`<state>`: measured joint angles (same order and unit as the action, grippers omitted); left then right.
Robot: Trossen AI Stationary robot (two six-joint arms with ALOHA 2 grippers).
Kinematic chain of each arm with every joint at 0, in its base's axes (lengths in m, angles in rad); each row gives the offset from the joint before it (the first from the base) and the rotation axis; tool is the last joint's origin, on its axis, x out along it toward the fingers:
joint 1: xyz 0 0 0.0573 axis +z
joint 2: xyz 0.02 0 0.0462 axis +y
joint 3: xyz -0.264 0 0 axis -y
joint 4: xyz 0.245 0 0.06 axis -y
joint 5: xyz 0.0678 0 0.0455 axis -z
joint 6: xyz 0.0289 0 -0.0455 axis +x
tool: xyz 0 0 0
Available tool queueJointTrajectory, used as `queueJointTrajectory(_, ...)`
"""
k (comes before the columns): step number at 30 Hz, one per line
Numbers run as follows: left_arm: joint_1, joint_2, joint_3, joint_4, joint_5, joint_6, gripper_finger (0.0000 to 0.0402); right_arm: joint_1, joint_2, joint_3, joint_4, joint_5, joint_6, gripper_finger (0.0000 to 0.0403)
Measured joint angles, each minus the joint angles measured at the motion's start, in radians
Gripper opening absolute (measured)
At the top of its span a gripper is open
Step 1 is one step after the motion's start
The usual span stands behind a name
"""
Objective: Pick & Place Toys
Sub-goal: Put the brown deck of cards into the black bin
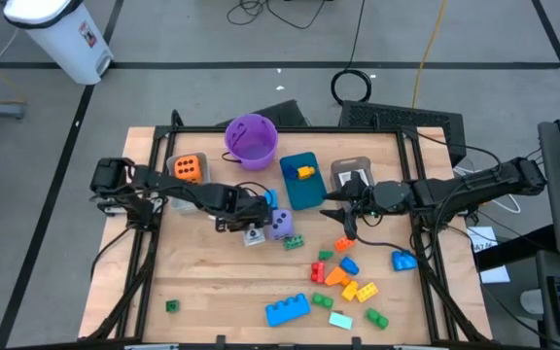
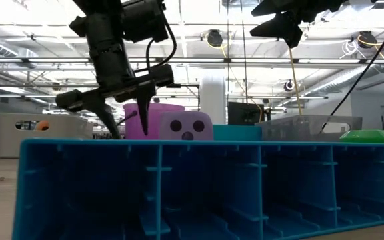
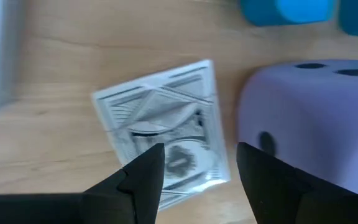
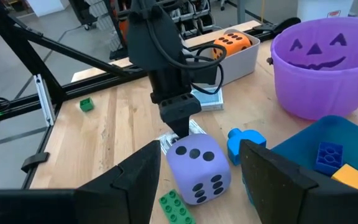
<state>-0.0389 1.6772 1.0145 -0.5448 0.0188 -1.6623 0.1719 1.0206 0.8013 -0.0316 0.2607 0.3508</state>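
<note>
While the left gripper [image 3: 194, 171] hangs low over the wooden desk [image 1: 212, 292], we note its jaws parted a little and holding nothing, straddling the near edge of a small flat picture card with a grey printed design [image 3: 166, 127]. That card lies flat on the desk just beside a soft purple dotted die [image 1: 279, 225], near the middle.

The right gripper [image 4: 197, 168] hovers higher, near a teal plastic bin [image 1: 300, 181] that holds a yellow brick; its jaws stand half open and empty.

Most bright plastic bricks [image 1: 343, 277] lie scattered at the desk's front right, with a long blue brick [image 1: 288, 309] near the front edge and an orange dotted die [image 1: 189, 167] in a grey bin at the rear left.

Our judgement of risks: a thin card lying flat gives the jaws little to bite, so they may scrape it along instead of lifting. The purple die sits so close that one finger could nudge it, or catch it rather than the card.
</note>
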Motion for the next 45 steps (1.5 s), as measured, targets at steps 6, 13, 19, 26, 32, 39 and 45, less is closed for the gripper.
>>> queueJointTrajectory(6, 0.000, 0.000, 0.000, -0.074, -0.005, -0.001, 0.0209, 0.000, 0.000, 0.000, -0.003, 0.000, 0.000, 0.0210)
queueJointTrajectory(13, 0.000, 0.000, 0.000, -0.082, -0.023, -0.018, 0.0210, 0.000, 0.000, 0.000, -0.003, -0.001, 0.000, 0.0210)
queueJointTrajectory(19, 0.000, 0.000, 0.000, -0.083, -0.019, -0.014, 0.0218, 0.000, 0.000, 0.000, -0.003, -0.001, 0.000, 0.0210)
queueJointTrajectory(26, -0.001, 0.000, 0.000, -0.081, -0.011, -0.035, 0.0284, 0.000, 0.000, 0.000, -0.003, -0.003, 0.000, 0.0210)
queueJointTrajectory(32, -0.012, 0.000, 0.000, -0.081, -0.042, -0.054, 0.0356, 0.000, 0.000, 0.001, -0.003, -0.003, 0.000, 0.0210)
queueJointTrajectory(39, -0.035, 0.000, 0.000, -0.080, -0.097, -0.128, 0.0392, 0.000, 0.000, 0.001, -0.003, -0.004, 0.000, 0.0210)
queueJointTrajectory(45, -0.042, 0.000, 0.000, -0.079, -0.118, -0.146, 0.0388, 0.000, 0.000, 0.001, -0.004, -0.004, 0.000, 0.0210)
